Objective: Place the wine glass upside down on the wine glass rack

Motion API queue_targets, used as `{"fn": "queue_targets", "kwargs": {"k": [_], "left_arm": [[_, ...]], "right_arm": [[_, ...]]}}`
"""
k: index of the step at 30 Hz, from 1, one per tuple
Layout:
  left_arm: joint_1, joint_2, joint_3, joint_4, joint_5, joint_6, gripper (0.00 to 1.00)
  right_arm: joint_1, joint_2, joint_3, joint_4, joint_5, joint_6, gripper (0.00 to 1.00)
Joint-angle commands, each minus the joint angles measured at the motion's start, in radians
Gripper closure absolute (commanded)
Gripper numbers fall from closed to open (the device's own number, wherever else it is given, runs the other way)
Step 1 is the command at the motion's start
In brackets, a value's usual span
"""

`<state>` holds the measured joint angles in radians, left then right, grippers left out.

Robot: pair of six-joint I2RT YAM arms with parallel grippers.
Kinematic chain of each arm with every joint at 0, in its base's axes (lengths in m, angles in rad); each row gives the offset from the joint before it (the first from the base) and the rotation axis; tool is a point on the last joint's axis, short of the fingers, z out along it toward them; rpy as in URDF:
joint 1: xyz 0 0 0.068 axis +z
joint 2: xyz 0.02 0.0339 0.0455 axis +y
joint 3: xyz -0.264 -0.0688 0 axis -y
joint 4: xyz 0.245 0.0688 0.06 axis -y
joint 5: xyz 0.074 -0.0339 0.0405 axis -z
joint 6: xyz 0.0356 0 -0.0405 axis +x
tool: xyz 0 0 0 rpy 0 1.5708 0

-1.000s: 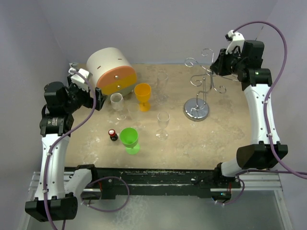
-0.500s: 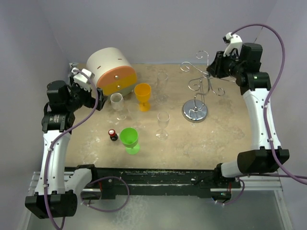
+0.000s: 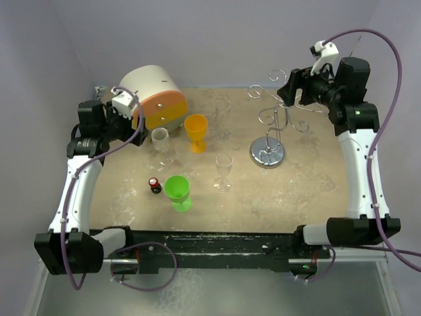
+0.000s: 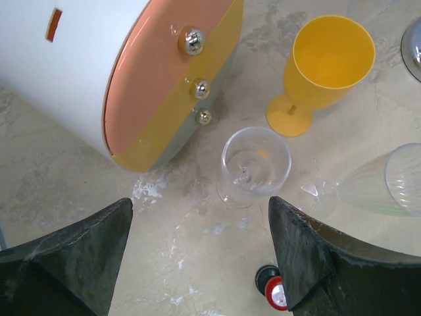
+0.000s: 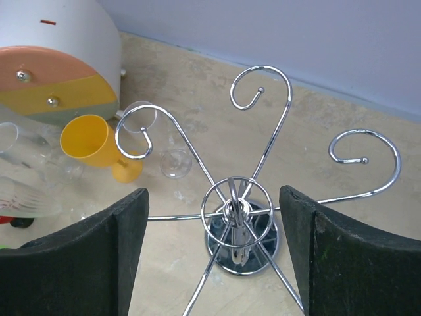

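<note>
Right gripper (image 5: pixel 214 189) has opened, empty, above the wine glass rack (image 3: pixel 268 153); left gripper (image 4: pixel 200 203), wide and empty, sits nearest the upright clear wine glass (image 4: pixel 255 164).

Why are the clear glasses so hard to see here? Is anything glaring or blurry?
Top view: soft, even light; the clear glass nearly melts into the pale table, while the chrome base gleams. Left wrist view: sharp, with glints on the drawer knobs. Right wrist view: the wire rack is crisp, the glasses at the left edge smeared.
</note>
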<state>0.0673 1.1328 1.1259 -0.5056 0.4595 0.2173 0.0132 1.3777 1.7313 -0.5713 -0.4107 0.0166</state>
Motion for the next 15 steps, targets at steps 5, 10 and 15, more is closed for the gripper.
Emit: {"fn": "queue_targets", "kwargs": {"k": [5,10,15], "left_arm": [[-0.134,0.131,0.122,0.007,-0.139,0.101,0.23],[-0.159,0.227,0.182,-0.023,-0.170,0.135,0.36],[-0.166,0.289,0.227,-0.082,-0.154,0.148,0.46]], "right_arm": [[0.004,-0.102,0.051,-0.025,0.062,-0.086,0.16],[0.002,-0.162,0.026,-0.021,0.093,-0.112,0.15],[0.001,-0.183,0.008,-0.028,0.112,-0.126,0.15]]}}
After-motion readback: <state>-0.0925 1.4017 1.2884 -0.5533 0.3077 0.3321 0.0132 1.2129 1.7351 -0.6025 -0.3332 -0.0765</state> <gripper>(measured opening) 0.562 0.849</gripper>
